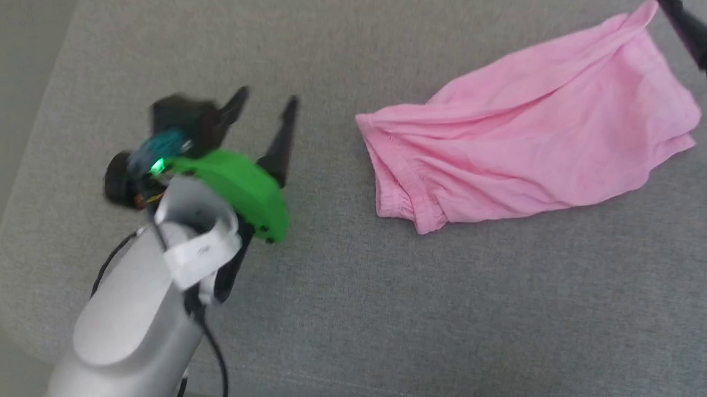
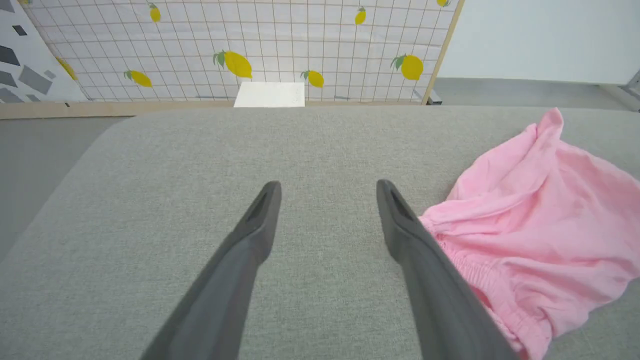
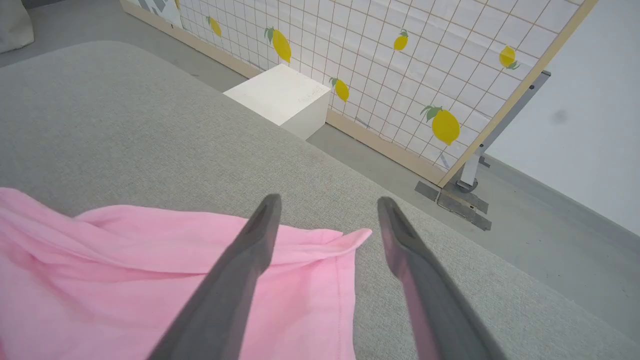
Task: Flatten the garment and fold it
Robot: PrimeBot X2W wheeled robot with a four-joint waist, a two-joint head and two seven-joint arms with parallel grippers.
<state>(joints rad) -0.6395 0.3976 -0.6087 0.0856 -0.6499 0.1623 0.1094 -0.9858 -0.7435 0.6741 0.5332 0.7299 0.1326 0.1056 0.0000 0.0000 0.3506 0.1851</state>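
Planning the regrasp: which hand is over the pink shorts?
The right hand: its open fingers frame the hem corner of the pink shorts. The left hand, also open, sits over bare grey cushion beside the waistband, clear of the fabric.

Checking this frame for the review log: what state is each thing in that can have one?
Bright pink cotton shorts: unfolded, rumpled, lying free on the grey cushion.
Left end effector: open, empty, beside the waistband.
Right end effector: open, empty, at a leg-hem corner.

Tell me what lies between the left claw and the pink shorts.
Bare grey cushion separates the left claw from the pink shorts, clearest in the head view.
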